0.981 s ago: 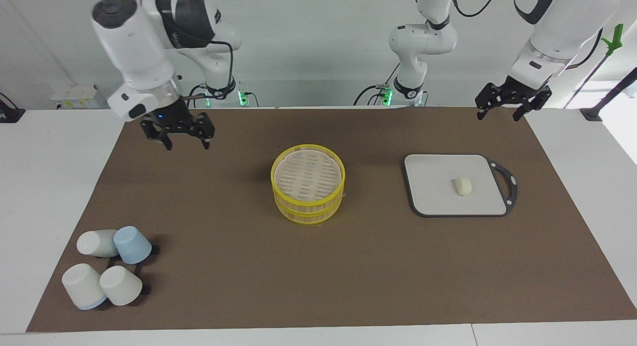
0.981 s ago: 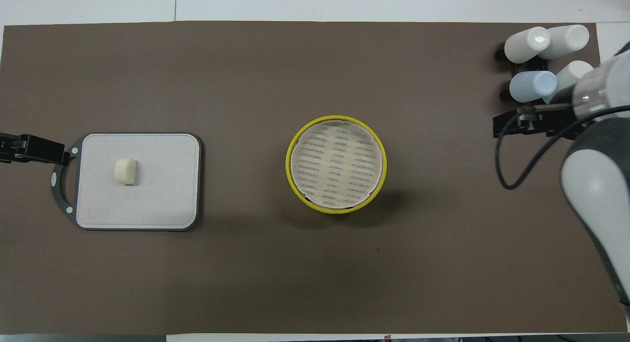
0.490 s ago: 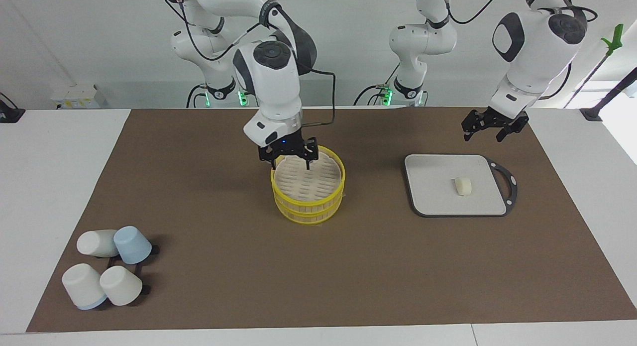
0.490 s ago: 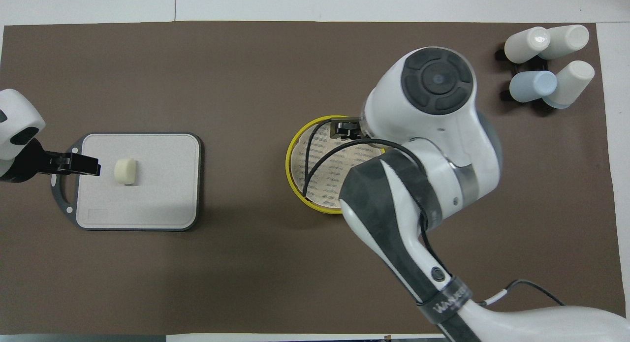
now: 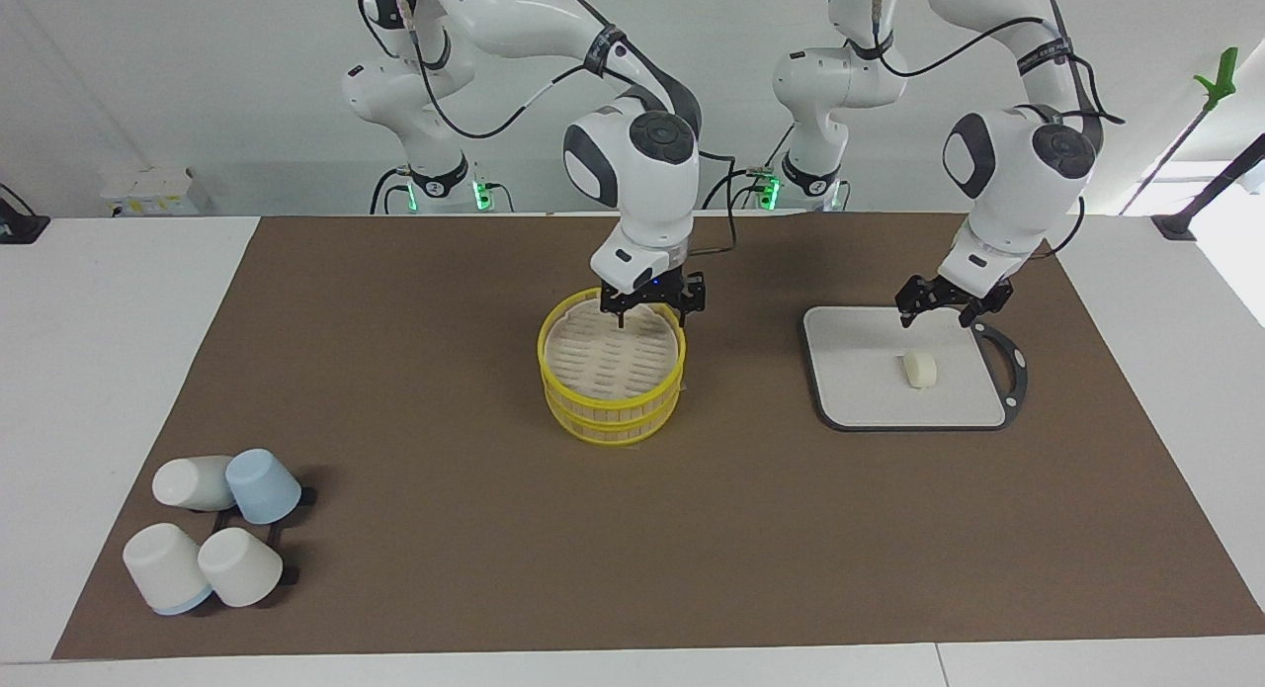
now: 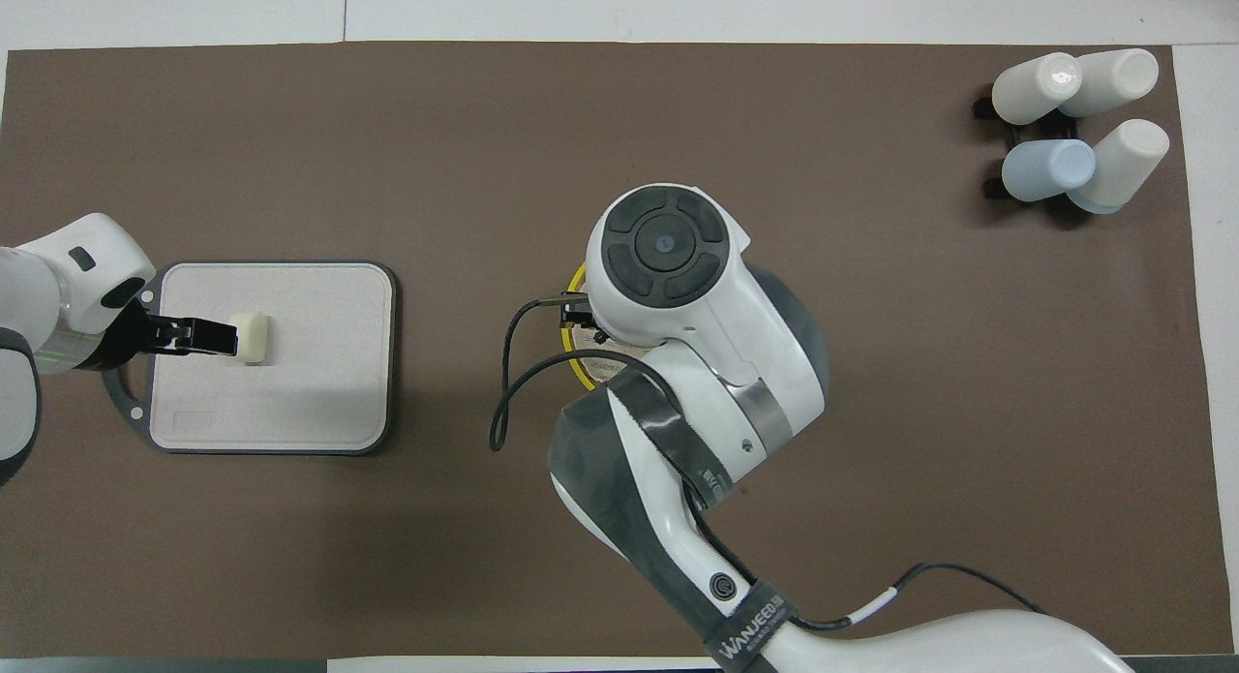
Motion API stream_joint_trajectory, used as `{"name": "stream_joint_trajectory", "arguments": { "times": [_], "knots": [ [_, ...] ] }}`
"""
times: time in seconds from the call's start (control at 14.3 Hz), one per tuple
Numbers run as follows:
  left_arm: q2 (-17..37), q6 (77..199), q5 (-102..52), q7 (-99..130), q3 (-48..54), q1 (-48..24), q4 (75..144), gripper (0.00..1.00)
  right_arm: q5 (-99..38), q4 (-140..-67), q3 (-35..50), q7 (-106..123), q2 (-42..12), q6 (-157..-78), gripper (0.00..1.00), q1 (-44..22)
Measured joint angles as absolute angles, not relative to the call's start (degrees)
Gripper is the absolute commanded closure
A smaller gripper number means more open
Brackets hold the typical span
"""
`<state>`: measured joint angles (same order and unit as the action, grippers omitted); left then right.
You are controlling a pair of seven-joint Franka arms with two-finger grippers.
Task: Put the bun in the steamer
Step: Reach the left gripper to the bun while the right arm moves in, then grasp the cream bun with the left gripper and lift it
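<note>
Bun (image 5: 919, 370) on board, left gripper (image 5: 940, 308) above; right gripper (image 5: 653, 314) over steamer (image 5: 612, 402)

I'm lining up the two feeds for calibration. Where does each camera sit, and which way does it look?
Facing view: high across the table, looking at the robots; both arms show in part, right gripper over the steamer, left gripper over the cutting board.
Overhead view: above the robots' end, looking steeply down; the right arm's wrist hides most of the steamer.
Shared: bun, board, cups, half a turn apart.
</note>
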<state>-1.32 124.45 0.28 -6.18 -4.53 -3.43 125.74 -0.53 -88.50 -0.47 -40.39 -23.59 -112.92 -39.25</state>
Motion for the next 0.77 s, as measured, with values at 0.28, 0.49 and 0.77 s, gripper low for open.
{"name": "stream_joint_trajectory", "arguments": {
  "times": [0.28,0.49,0.77],
  "knots": [
    [3.34,130.91,0.3,-7.18,-4.49,-3.39,126.56,0.0,-0.48,-87.74,-0.57,-41.15,-25.02,-115.29,0.05,-39.91],
    [4.37,135.53,0.3,-8.55,-4.54,-2.61,128.77,0.0,-0.42,-87.72,-0.64,-41.15,-25.5,-116.42,0.08,-39.91],
    [6.07,138.19,0.31,-9.04,-4.51,-2.22,129.8,0.0,-0.16,-87.72,-0.64,-41.15,-26.95,-117.22,0.53,-40.19]
  ]
}}
